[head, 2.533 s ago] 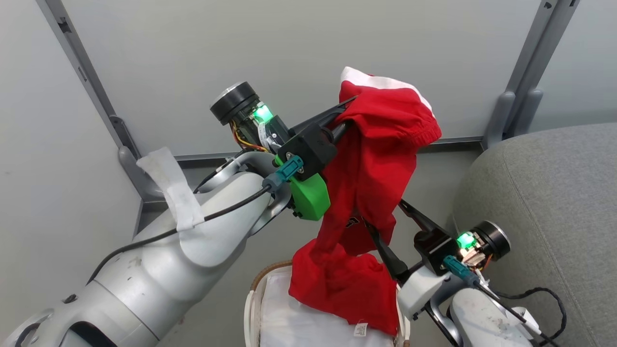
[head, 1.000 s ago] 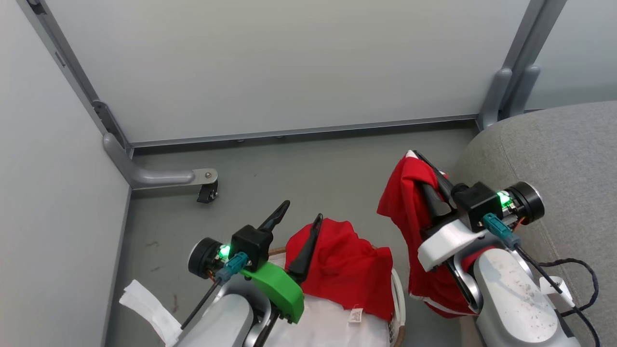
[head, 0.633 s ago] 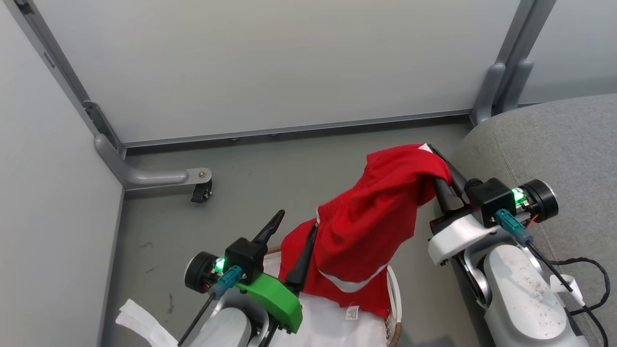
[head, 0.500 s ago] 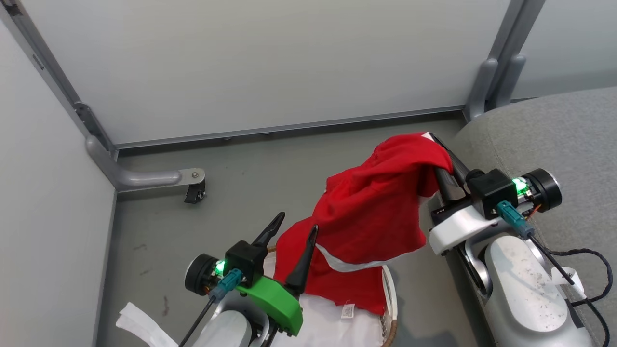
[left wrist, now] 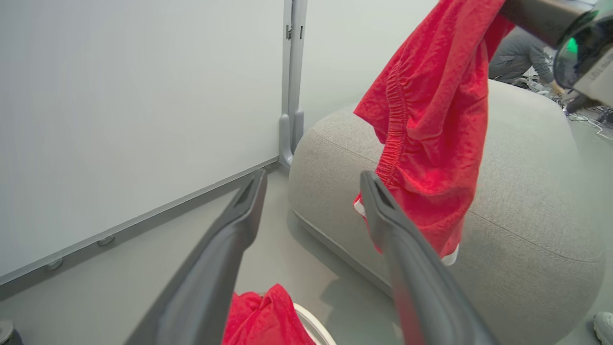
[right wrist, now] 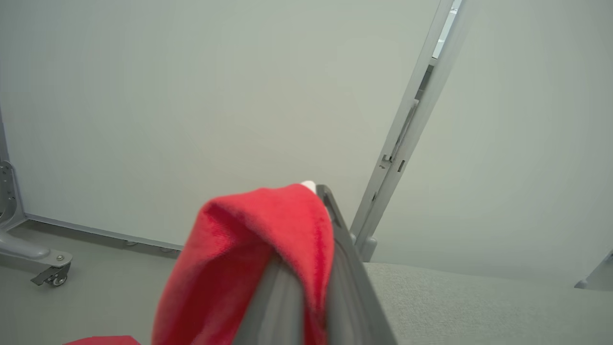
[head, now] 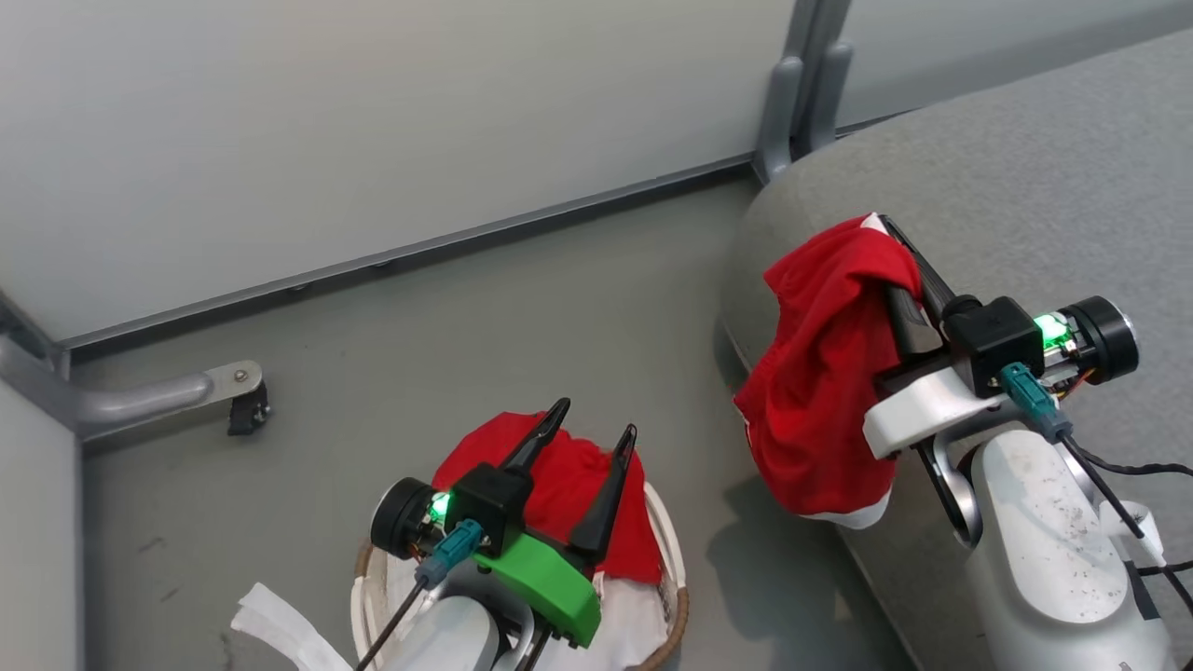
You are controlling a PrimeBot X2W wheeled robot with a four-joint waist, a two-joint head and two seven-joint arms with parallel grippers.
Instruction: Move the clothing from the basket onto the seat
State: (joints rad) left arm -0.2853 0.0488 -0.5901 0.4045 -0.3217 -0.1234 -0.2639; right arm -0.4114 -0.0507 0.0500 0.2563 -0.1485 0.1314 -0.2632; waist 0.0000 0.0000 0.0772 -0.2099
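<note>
Head view showed the right gripper (head: 887,228) raised at the seat's (head: 1025,168) rounded near edge, its fingers pressed together on a red garment (head: 820,373). The garment draped over the fingers and hung down in front of the seat's side, white trim at its lower hem. Whether the cloth touched the seat could not be told. The left gripper (head: 596,419) hovered over the basket (head: 676,596), fingers spread apart and holding nothing. A second garment (head: 569,485) lay bunched inside the basket, on the white liner (head: 634,620). The basket stood on the grey floor (head: 466,354), near the seat but apart from it.

Left wrist view showed the garment (left wrist: 431,120) hanging beside the seat (left wrist: 527,191), with the second garment (left wrist: 258,316) below between the parted fingers. Right wrist view showed the garment (right wrist: 249,249) folded over the closed fingers, with the seat (right wrist: 479,297) below.
</note>
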